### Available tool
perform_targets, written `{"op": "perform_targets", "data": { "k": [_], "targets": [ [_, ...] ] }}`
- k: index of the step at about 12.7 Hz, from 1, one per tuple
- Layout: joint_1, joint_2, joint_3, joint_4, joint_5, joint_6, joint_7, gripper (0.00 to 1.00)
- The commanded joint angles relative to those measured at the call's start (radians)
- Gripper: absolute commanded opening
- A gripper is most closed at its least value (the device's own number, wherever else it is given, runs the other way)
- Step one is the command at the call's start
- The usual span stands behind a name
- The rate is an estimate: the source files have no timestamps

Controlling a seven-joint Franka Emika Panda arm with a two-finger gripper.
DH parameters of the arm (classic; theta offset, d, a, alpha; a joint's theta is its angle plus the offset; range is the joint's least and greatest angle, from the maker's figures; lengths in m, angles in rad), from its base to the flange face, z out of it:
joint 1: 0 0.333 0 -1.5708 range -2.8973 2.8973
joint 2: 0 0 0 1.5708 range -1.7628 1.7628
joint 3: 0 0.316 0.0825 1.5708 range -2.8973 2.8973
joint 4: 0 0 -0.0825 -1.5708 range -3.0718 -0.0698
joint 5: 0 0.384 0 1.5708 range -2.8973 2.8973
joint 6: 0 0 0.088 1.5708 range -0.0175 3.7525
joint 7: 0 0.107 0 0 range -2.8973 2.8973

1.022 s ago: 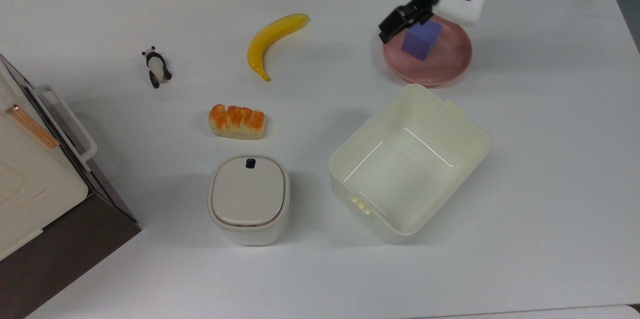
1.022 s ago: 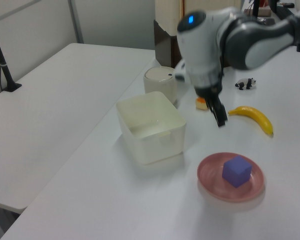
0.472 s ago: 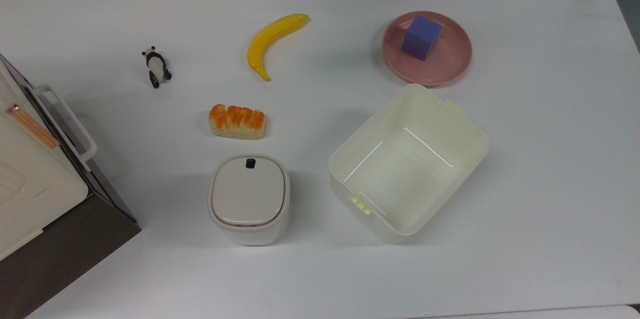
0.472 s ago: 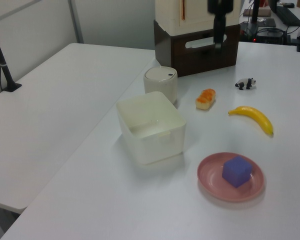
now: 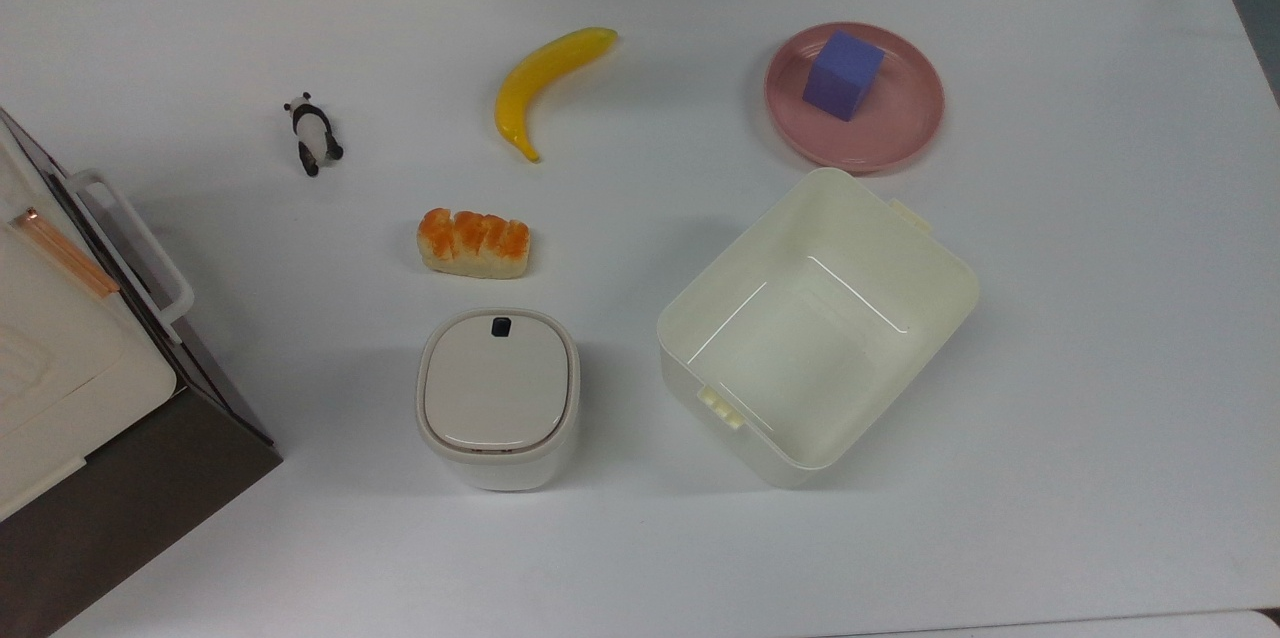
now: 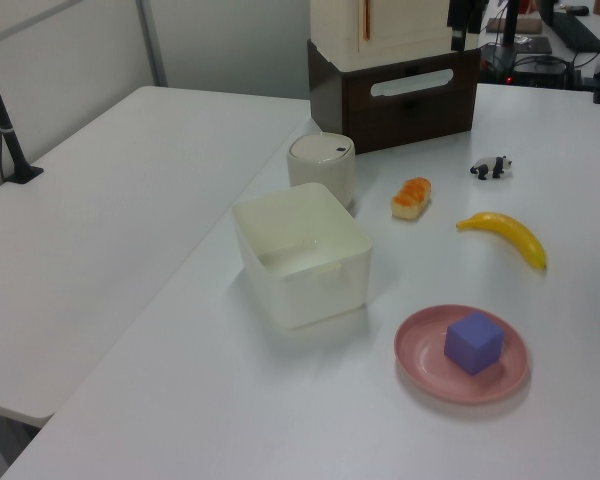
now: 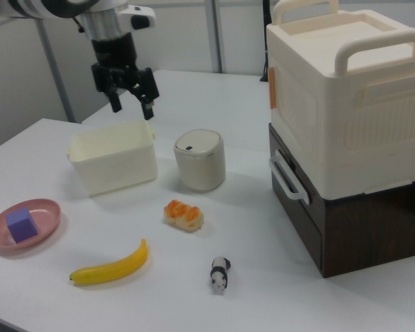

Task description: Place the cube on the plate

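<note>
The cube (image 5: 844, 75) sits flat on the plate (image 5: 905, 133), toward its 10 o'clock rim in the top view, so to my eye the placing is done. What remains is only for the arm to hold high and clear of the table without brushing the cream tub (image 7: 113, 163). In the right view the gripper (image 7: 131, 97) hangs in the air with its jaws spread wide and nothing between them, well apart from the cube, which lies down at about 7 o'clock from it.
</note>
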State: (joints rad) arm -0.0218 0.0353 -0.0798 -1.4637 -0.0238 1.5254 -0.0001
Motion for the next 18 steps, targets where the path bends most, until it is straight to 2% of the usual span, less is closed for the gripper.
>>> {"op": "perform_targets", "data": {
  "k": [1,3,8,9,10,13,15,17,18],
  "targets": [
    [0.028,-0.031,-0.075,-0.03,0.022,-0.011,-0.032,1.0],
    [0.026,-0.031,-0.078,-0.029,0.024,-0.01,-0.029,1.0],
    [0.034,-0.037,-0.143,-0.026,0.051,-0.007,0.014,1.0],
    [0.036,-0.037,-0.173,-0.03,0.091,0.033,0.038,1.0],
    [0.036,-0.04,-0.182,-0.044,0.134,0.073,0.04,1.0],
    [0.037,-0.04,-0.172,-0.053,0.15,0.125,0.071,1.0],
    [0.052,-0.038,-0.167,-0.058,0.143,0.114,0.005,1.0],
    [0.063,-0.035,-0.17,-0.063,0.136,0.098,-0.165,1.0],
    [0.063,-0.035,-0.173,-0.063,0.137,0.081,-0.182,1.0]
  ]
}}
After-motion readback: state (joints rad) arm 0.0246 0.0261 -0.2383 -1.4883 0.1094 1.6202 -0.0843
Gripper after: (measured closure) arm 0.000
